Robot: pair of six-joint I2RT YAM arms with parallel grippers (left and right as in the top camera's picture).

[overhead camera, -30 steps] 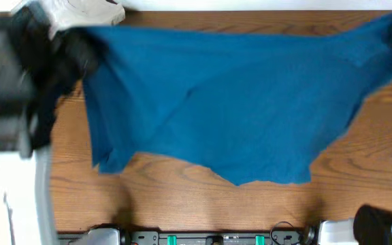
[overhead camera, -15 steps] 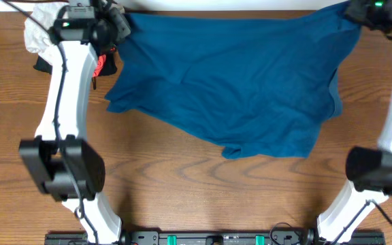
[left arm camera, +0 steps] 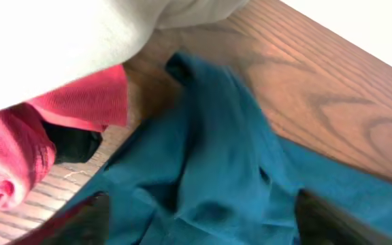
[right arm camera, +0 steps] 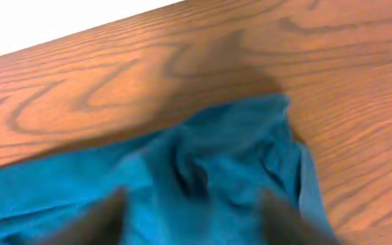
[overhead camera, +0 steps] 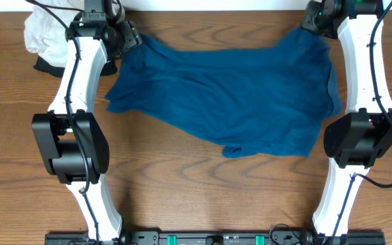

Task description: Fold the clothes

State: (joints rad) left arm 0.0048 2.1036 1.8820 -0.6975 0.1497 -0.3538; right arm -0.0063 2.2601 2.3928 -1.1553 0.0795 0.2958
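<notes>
The clothes, a large teal-blue shirt (overhead camera: 230, 88), lie spread and rumpled across the far half of the wooden table (overhead camera: 196, 197). My left gripper (overhead camera: 123, 37) hovers over the shirt's far left corner. In the left wrist view that gripper (left arm camera: 203, 224) is open, its dark fingertips (left arm camera: 90, 218) wide apart above a bunched fold of the shirt (left arm camera: 209, 136). My right gripper (overhead camera: 316, 22) is at the shirt's far right corner. The right wrist view shows it (right arm camera: 196, 221) open too, blurred fingers (right arm camera: 288, 218) astride the shirt's crumpled corner (right arm camera: 223, 156). Neither holds any cloth.
A pale garment (overhead camera: 43, 33) and a black one (overhead camera: 46, 64) are heaped at the far left, beside the left arm. The left wrist view shows the pale cloth (left arm camera: 60, 41) and a red garment (left arm camera: 80, 102) close to the shirt's corner. The table's far edge runs just behind both grippers.
Both grippers have opened and let go of the shirt's far corners. The taut top edge has slackened, and the cloth has dropped onto the table.
</notes>
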